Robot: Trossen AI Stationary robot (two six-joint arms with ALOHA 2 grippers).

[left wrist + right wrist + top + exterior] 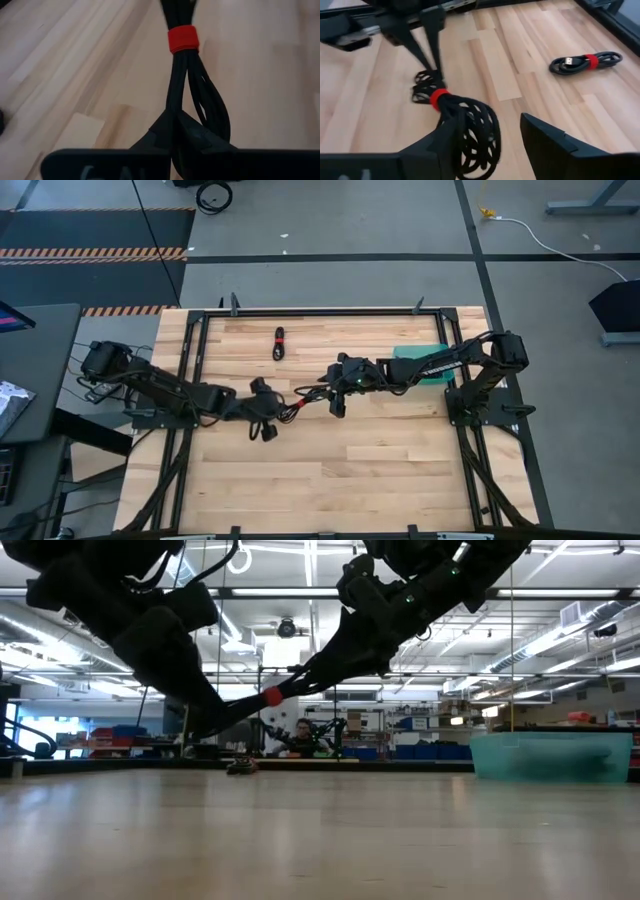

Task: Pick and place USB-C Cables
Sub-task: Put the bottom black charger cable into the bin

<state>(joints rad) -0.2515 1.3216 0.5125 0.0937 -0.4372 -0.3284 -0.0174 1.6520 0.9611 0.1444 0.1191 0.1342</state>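
A black USB-C cable bundle with a red tie (296, 407) hangs in the air between my two grippers over the table's middle; the low view shows it (272, 695) clear of the wood. My left gripper (175, 125) is shut on one end of it. My right gripper (489, 120) is open, with the bundle's other loops (472, 132) between its fingers, close against one finger. A second black bundle with a red tie (279, 343) (585, 61) lies flat on the table toward the far edge. My left gripper pinches the looped end of the bundle (176, 107) between its two fingers, which lie along the cable. The red tie (182, 39) sits a short way beyond the fingertips. The bundle is lifted clear of the table. My right gripper's open fingers (445, 142) stand around the far loops; I cannot tell whether one touches them.
A teal bin (420, 362) (550, 755) stands on the table's right side under the right arm. A black frame (300, 312) runs around the table's edge. Bare wood lies toward the near edge. A person (303, 735) sits in the room beyond the table.
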